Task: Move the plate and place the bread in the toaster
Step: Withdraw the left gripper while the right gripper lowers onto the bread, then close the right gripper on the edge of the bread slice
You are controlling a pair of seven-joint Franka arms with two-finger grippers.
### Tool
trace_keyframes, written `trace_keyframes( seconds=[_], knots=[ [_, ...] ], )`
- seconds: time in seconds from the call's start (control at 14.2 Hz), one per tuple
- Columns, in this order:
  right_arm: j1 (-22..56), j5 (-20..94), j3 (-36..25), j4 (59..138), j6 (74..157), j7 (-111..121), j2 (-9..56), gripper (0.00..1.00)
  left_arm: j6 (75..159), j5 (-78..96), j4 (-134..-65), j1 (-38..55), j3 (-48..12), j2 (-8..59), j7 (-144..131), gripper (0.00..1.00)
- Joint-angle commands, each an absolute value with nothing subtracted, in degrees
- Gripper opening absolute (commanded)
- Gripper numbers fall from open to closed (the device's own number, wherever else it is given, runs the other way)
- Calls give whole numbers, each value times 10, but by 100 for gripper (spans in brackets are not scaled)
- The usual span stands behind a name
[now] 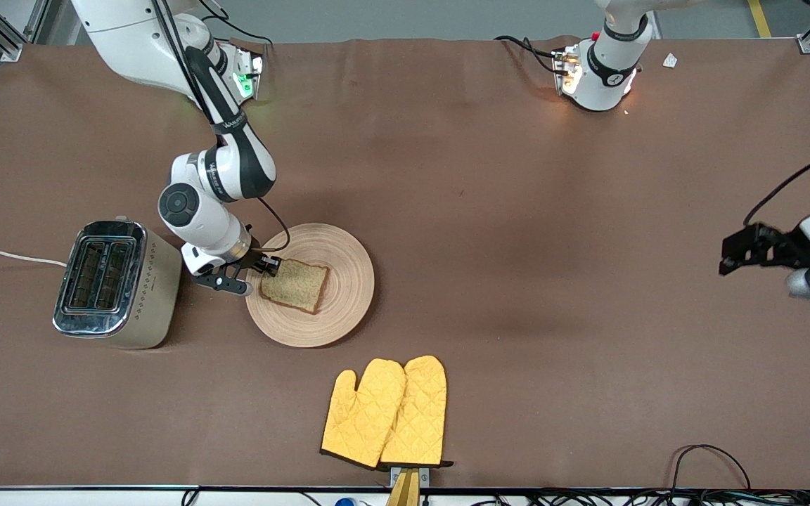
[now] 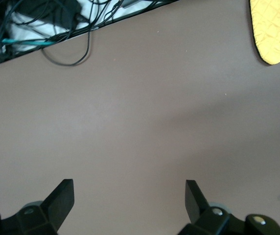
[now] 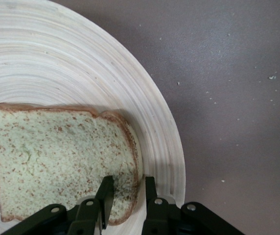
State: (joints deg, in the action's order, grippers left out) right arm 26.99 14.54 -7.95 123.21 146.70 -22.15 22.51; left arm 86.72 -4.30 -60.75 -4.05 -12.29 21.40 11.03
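Observation:
The round wooden plate (image 1: 350,295) lies beside the beige toaster (image 1: 106,281), toward the right arm's end of the table. The slice of bread (image 1: 295,284) lies on the plate, on the part closest to the toaster. My right gripper (image 1: 264,266) is low over that edge of the plate, part open astride the bread's crust edge. In the right wrist view one finger (image 3: 105,188) lies on the bread (image 3: 57,156) and the other stands against the crust over the plate (image 3: 81,63). My left gripper (image 1: 732,253) moves open over bare cloth at the left arm's end, with nothing between its fingers (image 2: 129,193).
A pair of yellow oven mitts (image 1: 387,411) lies nearer the front camera than the plate, close to the table's front edge. The toaster's white cord (image 1: 4,254) runs off the table's end. Brown cloth covers the table. Crumbs dot the cloth beside the plate.

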Motion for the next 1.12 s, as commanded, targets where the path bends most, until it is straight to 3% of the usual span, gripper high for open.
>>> trace_keyframes(
  seconds=[0.0,0.28,0.49,0.56,0.84,1.05],
  knots=[
    [279,156,-83,1229,1470,-227,234,34,865,-45,-647,-42,-125,176,58,100],
    [280,156,-83,1232,1479,-225,236,32,881,-40,-725,-42,-128,109,14,100],
    [282,156,-83,1233,1480,-224,236,27,965,-16,-867,-61,-127,22,14,100],
    [282,156,-83,1234,1484,-224,236,23,975,-16,-884,-61,-127,12,15,100],
    [286,156,-83,1239,1494,-224,236,4,975,-19,-880,-58,-131,11,24,100],
    [287,156,-83,1239,1493,-224,236,1,973,-25,-863,-55,-141,12,23,100]
  ],
)
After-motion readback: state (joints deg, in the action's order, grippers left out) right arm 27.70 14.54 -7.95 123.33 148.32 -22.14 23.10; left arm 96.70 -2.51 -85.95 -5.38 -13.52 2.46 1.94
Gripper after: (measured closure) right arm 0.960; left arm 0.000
